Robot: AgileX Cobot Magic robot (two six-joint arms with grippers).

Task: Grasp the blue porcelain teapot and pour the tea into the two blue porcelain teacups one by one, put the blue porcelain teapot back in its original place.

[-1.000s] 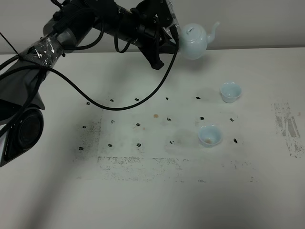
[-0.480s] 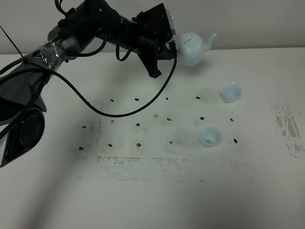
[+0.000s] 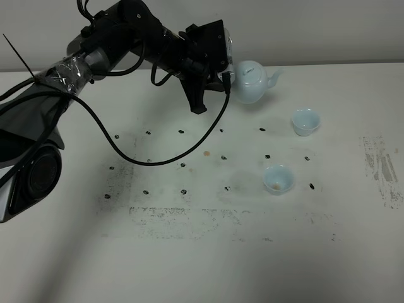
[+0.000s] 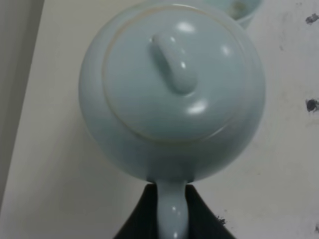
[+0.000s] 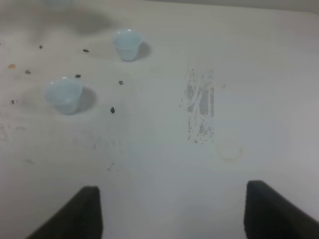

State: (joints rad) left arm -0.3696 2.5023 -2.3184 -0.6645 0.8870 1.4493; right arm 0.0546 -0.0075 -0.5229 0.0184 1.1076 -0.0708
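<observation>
The blue porcelain teapot (image 3: 251, 82) is upright near the table's far edge, with its spout pointing right. My left gripper (image 3: 228, 79) is shut on its thin handle (image 4: 173, 215). In the left wrist view the teapot (image 4: 172, 94) fills the frame, lid knob on top. Its base does not touch the table. The two blue porcelain teacups stand to the right and nearer: one (image 3: 305, 121) farther back, the other (image 3: 278, 180) closer to the front. The right wrist view also shows both cups (image 5: 125, 45) (image 5: 64, 94), well ahead of my open right gripper (image 5: 174, 214).
Small black marks (image 3: 183, 165) dot the middle of the white table (image 3: 202, 265), and a scuffed grey patch (image 3: 379, 167) lies at the right. A black cable (image 3: 158, 148) from the left arm loops low over the table.
The left arm has carried the teapot down and slightly left, from high above the far edge to a lower height, still above the table. Both cups stayed put.
</observation>
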